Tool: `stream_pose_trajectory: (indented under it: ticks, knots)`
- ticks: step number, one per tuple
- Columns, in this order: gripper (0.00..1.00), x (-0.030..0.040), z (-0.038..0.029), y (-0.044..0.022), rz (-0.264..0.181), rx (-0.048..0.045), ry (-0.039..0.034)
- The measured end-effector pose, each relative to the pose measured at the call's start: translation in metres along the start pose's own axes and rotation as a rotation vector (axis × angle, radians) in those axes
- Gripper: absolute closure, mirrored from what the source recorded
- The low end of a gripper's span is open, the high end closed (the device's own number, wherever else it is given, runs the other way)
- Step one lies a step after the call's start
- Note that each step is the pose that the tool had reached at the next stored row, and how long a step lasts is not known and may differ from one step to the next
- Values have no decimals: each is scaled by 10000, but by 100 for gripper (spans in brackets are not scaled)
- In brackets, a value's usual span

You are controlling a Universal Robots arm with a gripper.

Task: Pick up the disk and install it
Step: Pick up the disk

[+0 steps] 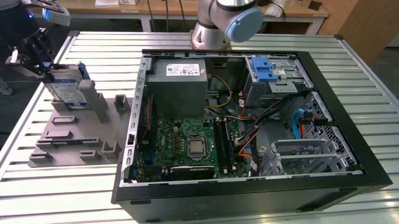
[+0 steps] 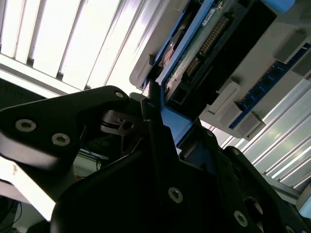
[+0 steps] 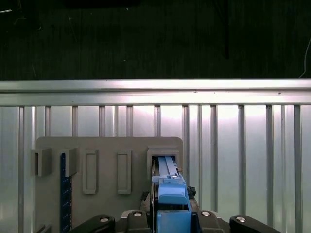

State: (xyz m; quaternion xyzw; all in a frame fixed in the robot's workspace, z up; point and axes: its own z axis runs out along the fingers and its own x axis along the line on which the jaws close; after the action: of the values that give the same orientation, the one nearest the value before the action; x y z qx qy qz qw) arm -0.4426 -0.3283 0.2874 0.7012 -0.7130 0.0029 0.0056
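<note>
Your gripper (image 1: 42, 70) sits at the exterior view's far left, well apart from the open computer case (image 1: 249, 203), and its jaws are clamped on the disk (image 1: 67, 91). The disk stands upright on its edge in a slot of the grey fixture plate (image 1: 68, 140), which lies on the slatted metal table (image 1: 93, 46) just beside the case. You can see the white-and-blue label facing the exterior camera and the blue carrier frame along the disk's edge. In the first wrist view the disk (image 3: 167, 167) appears edge-on, its blue frame pinched between the black fingers (image 3: 152, 194), with its far end inside the raised pocket of the fixture plate (image 3: 107, 145). In the second wrist view one finger (image 2: 154, 111) presses against the blue frame, and the disk (image 2: 204, 39) shows its circuit-board side with a row of connector pins. Inside the case you have the grey metal box (image 1: 177, 91) with its sticker, the green motherboard (image 1: 187, 144) below it, and a blue latch tab (image 1: 267, 70) on the drive bay at the far corner.
</note>
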Motion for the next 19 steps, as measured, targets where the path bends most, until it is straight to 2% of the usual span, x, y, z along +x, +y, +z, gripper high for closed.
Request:
stream_pose_trajectory:
  ticks: [1,12,19]
  knots:
    - [64,0,0,0,0,0,0]
    - [64,0,-1,6,0,2,-1]
    - [64,0,-31,6,1,1,0]
